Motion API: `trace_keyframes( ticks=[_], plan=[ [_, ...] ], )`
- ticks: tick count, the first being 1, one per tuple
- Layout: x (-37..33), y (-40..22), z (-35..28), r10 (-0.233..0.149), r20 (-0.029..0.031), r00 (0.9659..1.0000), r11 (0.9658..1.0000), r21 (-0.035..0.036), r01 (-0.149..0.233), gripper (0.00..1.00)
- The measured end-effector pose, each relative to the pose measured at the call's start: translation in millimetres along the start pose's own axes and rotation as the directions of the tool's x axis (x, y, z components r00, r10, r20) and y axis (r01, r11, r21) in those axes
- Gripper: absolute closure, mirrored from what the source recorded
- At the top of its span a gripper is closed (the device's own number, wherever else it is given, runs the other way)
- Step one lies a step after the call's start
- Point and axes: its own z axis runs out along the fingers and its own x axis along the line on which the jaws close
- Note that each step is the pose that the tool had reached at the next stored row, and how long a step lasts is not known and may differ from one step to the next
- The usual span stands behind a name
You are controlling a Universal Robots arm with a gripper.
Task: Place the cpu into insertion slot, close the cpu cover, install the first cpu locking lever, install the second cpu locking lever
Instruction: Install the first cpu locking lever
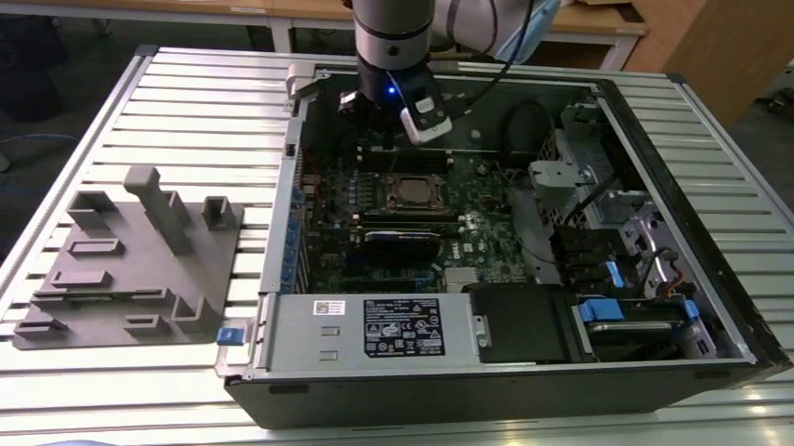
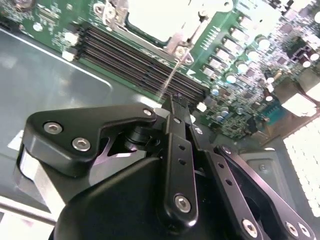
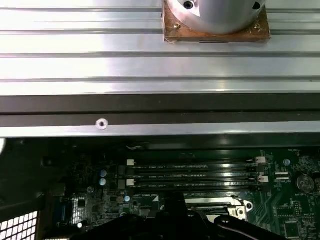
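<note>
Your gripper (image 2: 176, 100), closed tight, hangs over the black memory slots (image 2: 135, 60) beside the insertion slot (image 1: 416, 192); the white label (image 1: 401, 327) on the power supply (image 1: 310, 336) is too small to read.

The black body of the pincer (image 3: 174, 209) hangs over a green circuit board (image 3: 285, 215), just beside a silvery metal bracket (image 3: 220, 204). Past the bracket, several long narrow black slots (image 3: 195, 175) lie side by side with white clips at their ends, a round coin battery (image 3: 304, 183) off one end and small blue capacitors (image 3: 102, 176) off the other. Beyond the board runs the dark case wall (image 3: 200, 107) with one screw (image 3: 101, 123), and behind it the ribbed metal surface (image 3: 80, 50) bears a round metal base (image 3: 215, 12) on a square brownish plate (image 3: 172, 30).
</note>
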Motion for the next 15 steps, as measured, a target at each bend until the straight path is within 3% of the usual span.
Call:
trace_keyframes(
  ticks=[9,15],
  plan=[
    [-2.3,0.1,0.6,0.0,0.0004,1.0,1.0,0.0018,0.0,0.89],
    [-7.4,1.0,2.5,0.001,0.0014,1.0,0.9998,0.0222,-0.001,0.89]
  ],
)
